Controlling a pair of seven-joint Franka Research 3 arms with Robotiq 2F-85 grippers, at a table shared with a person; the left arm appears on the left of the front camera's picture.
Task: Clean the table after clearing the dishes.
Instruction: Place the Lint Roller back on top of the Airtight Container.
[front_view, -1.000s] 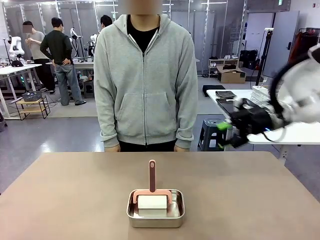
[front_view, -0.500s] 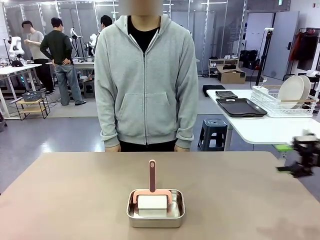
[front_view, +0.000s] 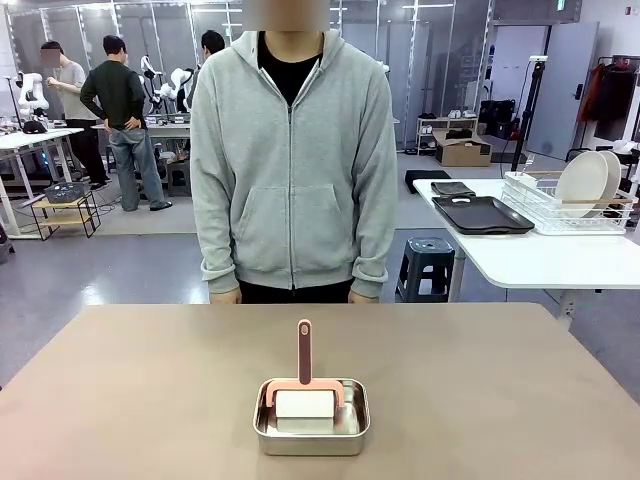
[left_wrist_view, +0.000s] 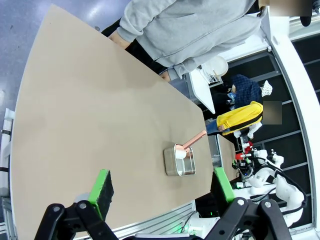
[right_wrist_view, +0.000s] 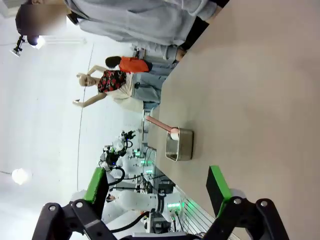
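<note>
Behind the work area stretches a lab floor with white side tables, and on the one at the right of the front view a white wire dish rack (front_view: 570, 207) holds two round white plates (front_view: 583, 183) standing on edge, with a black handled tray (front_view: 481, 215) lying flat just beside the rack.

Nearer the camera, the table (front_view: 480, 390), a wide taupe-brown rectangle, runs its long axis from left to right across the front view. A person in a grey zip hoodie (front_view: 292, 160) stands at its far edge, arms hanging, hands close to the table's rim.

Toward the near middle of the table sits a small shiny steel pan (front_view: 311, 430), rectangular, its longer sides running left to right. Inside it rests a white roller (front_view: 305, 404) with its barrel lying crosswise, parallel to the pan's long sides. The roller's pink handle (front_view: 304, 352) rises over the pan's far rim and points away toward the person, square to the table's long axis.

From the left wrist view the left gripper (left_wrist_view: 162, 188) hangs well above the table with its green-padded fingers spread wide and nothing between them; the pan and roller lie far below, in the gap's line of sight. From the right wrist view the right gripper (right_wrist_view: 157, 183) is likewise high over the table, fingers spread wide apart and holding nothing, the pan well off from it.
</note>
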